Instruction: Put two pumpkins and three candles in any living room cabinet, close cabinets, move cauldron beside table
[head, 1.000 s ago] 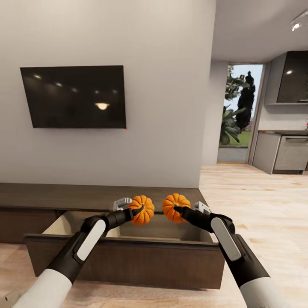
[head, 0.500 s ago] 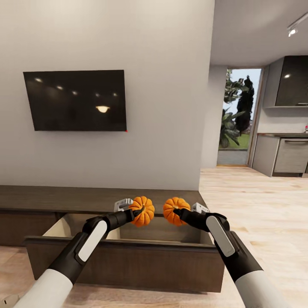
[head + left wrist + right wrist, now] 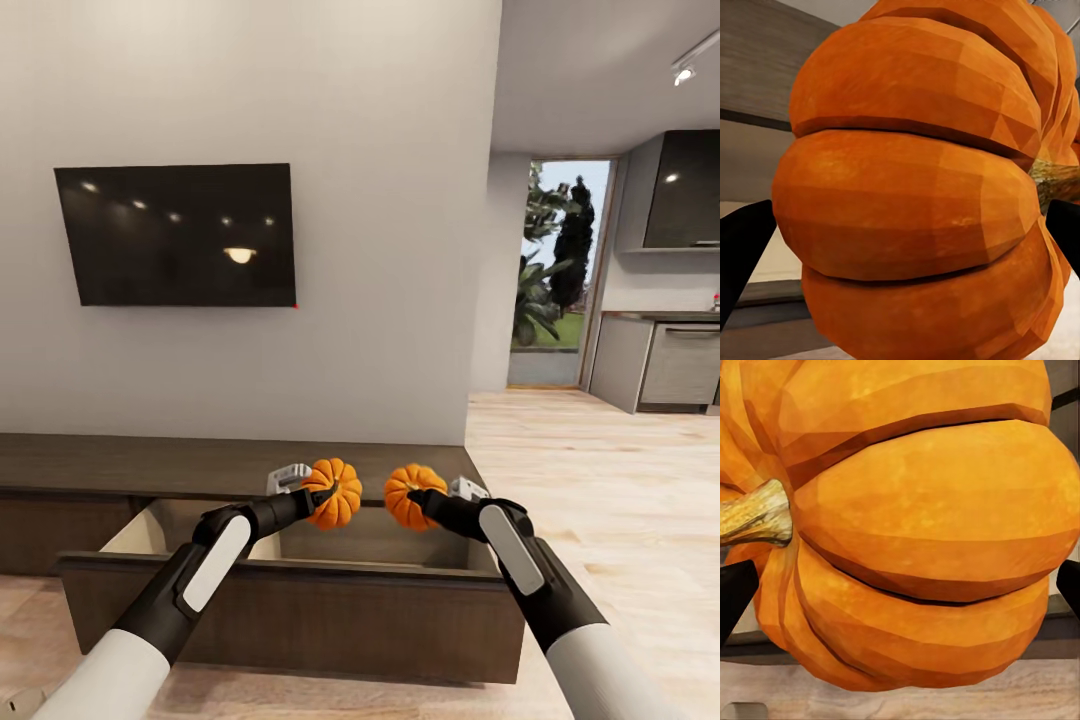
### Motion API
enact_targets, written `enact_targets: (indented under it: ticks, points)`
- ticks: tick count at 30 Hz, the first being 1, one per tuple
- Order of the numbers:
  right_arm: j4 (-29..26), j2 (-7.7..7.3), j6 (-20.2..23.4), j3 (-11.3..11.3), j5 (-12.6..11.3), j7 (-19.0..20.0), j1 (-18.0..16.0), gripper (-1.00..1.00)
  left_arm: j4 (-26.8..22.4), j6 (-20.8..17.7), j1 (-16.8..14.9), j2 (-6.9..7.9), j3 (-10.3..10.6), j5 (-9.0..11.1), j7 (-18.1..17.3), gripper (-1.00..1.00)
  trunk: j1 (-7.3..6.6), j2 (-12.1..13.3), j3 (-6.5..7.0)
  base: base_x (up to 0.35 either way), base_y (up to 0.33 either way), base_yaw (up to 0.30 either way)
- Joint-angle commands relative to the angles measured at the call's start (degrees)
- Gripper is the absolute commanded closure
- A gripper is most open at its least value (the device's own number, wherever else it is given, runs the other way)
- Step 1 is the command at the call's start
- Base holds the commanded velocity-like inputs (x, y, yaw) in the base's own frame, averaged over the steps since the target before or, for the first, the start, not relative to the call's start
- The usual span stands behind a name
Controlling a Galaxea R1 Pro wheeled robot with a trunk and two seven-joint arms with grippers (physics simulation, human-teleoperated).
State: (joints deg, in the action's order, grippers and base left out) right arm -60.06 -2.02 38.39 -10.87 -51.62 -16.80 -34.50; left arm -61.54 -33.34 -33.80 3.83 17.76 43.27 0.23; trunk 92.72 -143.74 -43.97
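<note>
Both arms are up front in the lower middle of the head view, each carrying one of the pumpkins. The left gripper [image 3: 322,494] is clamped on the left pumpkin [image 3: 334,492], and the right gripper [image 3: 414,497] is clamped on the right pumpkin [image 3: 412,495]. The two pumpkins hang side by side with a small gap between them, not touching, right above the pulled-out drawer [image 3: 290,610] of the long dark cabinet [image 3: 120,465] that runs along the lower left of the frame. The drawer's pale inside [image 3: 170,520] shows under the arms.

From the left wrist view the left pumpkin [image 3: 922,187] takes up nearly everything, stem off at the right edge, with black fingertips [image 3: 739,255] peeking in at both sides. Same deal in the right wrist view: the right pumpkin [image 3: 922,525] up close, its stem at the left edge, dark fingertips [image 3: 735,592] at the edges.

Up in the left half of the head view there's a black TV [image 3: 176,235] on the grey wall. At the right of the frame the wood plank floor [image 3: 600,470] runs back to a glass door [image 3: 555,270] with greenery outside, and grey kitchen units [image 3: 665,360] sit at the far right edge.
</note>
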Motion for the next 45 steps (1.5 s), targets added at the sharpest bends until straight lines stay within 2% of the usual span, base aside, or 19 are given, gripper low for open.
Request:
enact_targets:
  ticks: [1, 5, 8, 15, 45]
  points:
    - [0.54, -0.07, -0.37, -0.28, -0.69, -0.56, -0.05, 1.0, -0.02, -0.08, -0.04, 0.02, 0.07, 0.14, 0.06, 1.0, -0.01, -0.03, -0.07, 0.0, 0.0, 0.0]
    - [1.67, -0.1, -0.8, -0.28, -0.66, -0.53, -0.04, 1.0, 0.01, 0.71, -0.07, -0.03, 0.06, -0.74, 0.09, 1.0, -0.01, -0.03, -0.07, 0.001, 0.0, 0.0]
    - [2.02, -0.11, -0.9, -0.28, -0.67, -0.56, -0.04, 1.0, 0.08, 1.05, -0.09, -0.52, -0.02, -2.92, 0.12, 1.0, -0.01, -0.03, -0.07, 0.098, 0.0, 0.0]
    - [2.2, -0.16, -0.45, -0.29, -0.67, -0.75, -0.06, 1.0, 0.11, 1.14, -0.08, -1.32, -0.01, -3.95, 0.12, 1.0, -0.01, -0.03, -0.07, 0.079, 0.0, 0.0]
    - [1.96, -0.27, -0.23, -0.24, -0.87, 0.04, 0.05, 1.0, -0.22, 1.0, -0.05, -1.39, -0.01, -4.11, 0.19, 1.0, -0.01, -0.03, -0.07, 0.079, 0.0, 0.0]
